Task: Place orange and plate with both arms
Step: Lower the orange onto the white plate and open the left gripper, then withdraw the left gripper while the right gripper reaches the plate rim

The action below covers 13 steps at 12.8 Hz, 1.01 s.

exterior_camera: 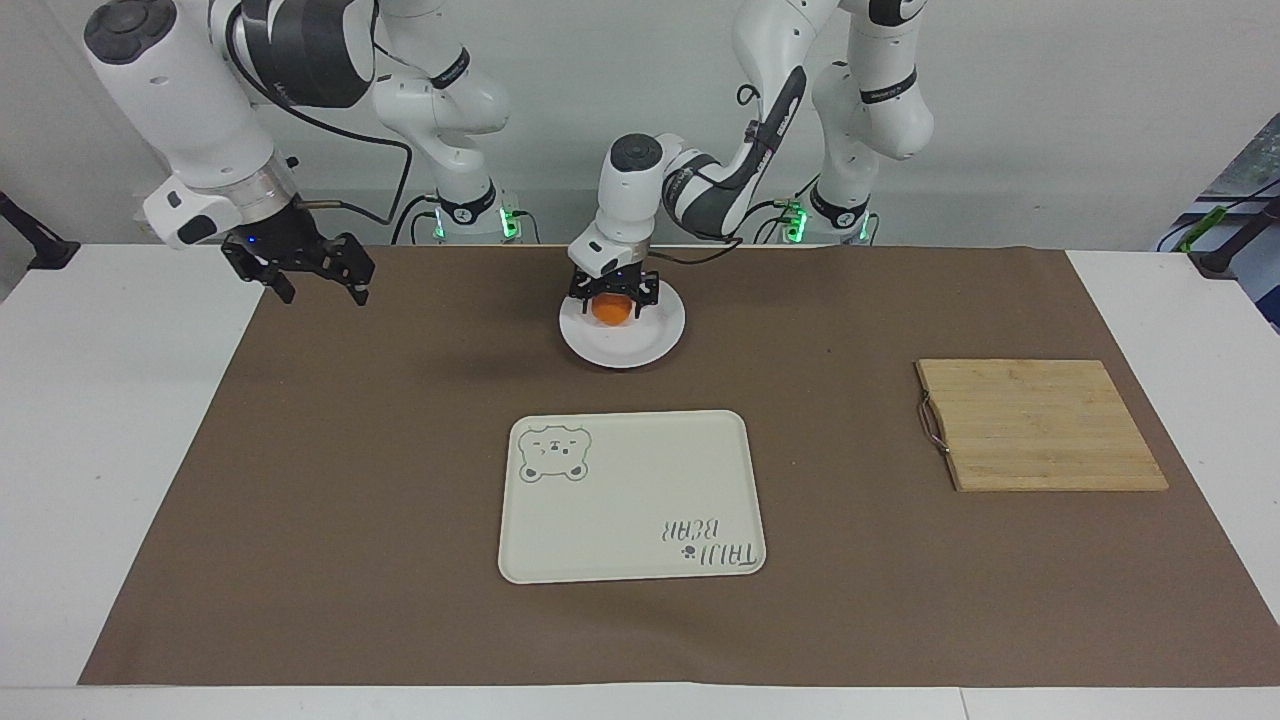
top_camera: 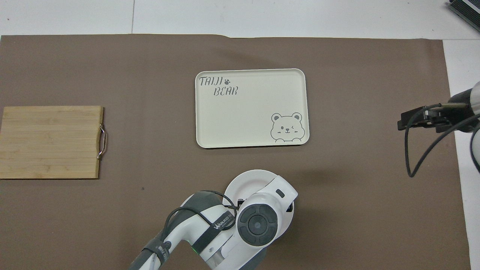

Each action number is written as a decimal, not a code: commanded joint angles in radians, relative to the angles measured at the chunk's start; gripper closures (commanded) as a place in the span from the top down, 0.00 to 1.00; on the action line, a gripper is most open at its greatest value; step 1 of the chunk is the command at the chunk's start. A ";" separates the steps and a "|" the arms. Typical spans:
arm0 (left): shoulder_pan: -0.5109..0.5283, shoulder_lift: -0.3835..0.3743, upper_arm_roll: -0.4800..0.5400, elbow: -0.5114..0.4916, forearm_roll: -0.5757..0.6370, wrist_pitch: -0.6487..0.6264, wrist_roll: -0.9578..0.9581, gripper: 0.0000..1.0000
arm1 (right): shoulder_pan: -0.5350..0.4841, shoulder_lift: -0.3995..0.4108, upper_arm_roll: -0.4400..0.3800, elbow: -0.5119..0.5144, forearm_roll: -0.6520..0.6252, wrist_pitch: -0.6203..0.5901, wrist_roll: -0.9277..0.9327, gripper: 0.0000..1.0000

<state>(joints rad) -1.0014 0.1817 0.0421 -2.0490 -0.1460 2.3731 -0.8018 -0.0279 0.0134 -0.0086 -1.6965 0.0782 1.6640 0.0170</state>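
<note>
Your right gripper hangs with jaws wide over the worktop's right-arm end. Your left gripper is open around the orange on the white plate. That plate is stiff, glossy and slippery; I'd grip it by the raised rim.

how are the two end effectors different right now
The left end effector is down at the plate, around the orange; the right end effector carries nothing. The left one is slightly tilted, while the right one hangs almost straight down and waits in the air over the brown mat at the right arm's end of the table. Both are black with two fingers.
</note>
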 commanded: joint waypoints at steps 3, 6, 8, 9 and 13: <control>0.137 -0.071 0.005 0.088 0.040 -0.179 0.130 1.00 | 0.086 -0.046 0.010 -0.190 0.133 0.097 0.011 1.00; 0.263 -0.097 0.005 0.134 0.089 -0.218 0.254 1.00 | 0.109 -0.021 0.010 -0.262 0.251 0.118 -0.167 1.00; 0.367 -0.131 0.005 0.174 0.089 -0.274 0.370 1.00 | 0.134 -0.032 0.010 -0.343 0.346 0.195 -0.173 1.00; 0.423 -0.145 0.005 0.202 0.089 -0.320 0.450 1.00 | 0.147 -0.032 0.010 -0.368 0.369 0.221 -0.169 1.00; 0.595 -0.149 0.005 0.366 0.088 -0.491 0.682 1.00 | 0.170 -0.044 0.009 -0.475 0.488 0.288 -0.170 1.00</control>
<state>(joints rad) -0.4613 0.0260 0.0623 -1.7542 -0.0690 1.9605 -0.1880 0.1291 0.0071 0.0024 -2.1042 0.5177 1.8988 -0.1311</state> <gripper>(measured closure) 0.000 0.000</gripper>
